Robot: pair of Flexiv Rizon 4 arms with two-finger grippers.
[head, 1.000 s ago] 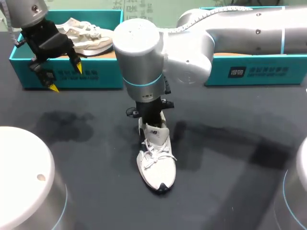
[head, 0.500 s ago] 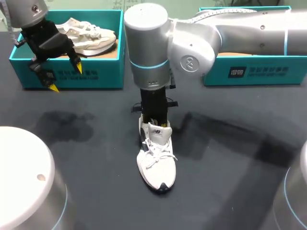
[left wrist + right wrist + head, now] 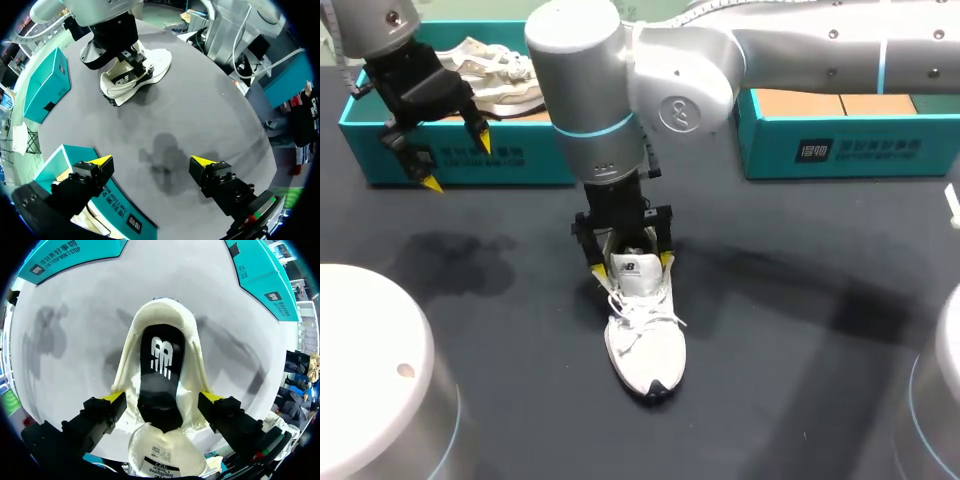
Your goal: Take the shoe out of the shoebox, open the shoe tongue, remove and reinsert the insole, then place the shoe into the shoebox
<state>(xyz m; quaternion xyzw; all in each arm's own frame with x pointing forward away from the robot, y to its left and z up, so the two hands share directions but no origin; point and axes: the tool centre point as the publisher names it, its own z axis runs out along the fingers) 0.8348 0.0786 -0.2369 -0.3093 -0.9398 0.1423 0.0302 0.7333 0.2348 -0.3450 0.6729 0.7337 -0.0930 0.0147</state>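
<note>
Shoe (image 3: 645, 345) upright — its heel end between wide-apart fingers of right claw (image 3: 632, 265).

Shoe (image 3: 645, 345) heel hidden behind right pincer (image 3: 632, 264); boxed shoe (image 3: 500, 72) partly covered.

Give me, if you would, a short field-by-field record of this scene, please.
shoe: white sneaker, upright on the table, tongue standing up
insole: black, lying inside the shoe
right gripper: above the shoe's opening, fingers apart, one either side
left gripper: open, empty, beside the left shoebox
left shoebox: holds a second shoe
right shoebox: no shoe visible inside
</note>
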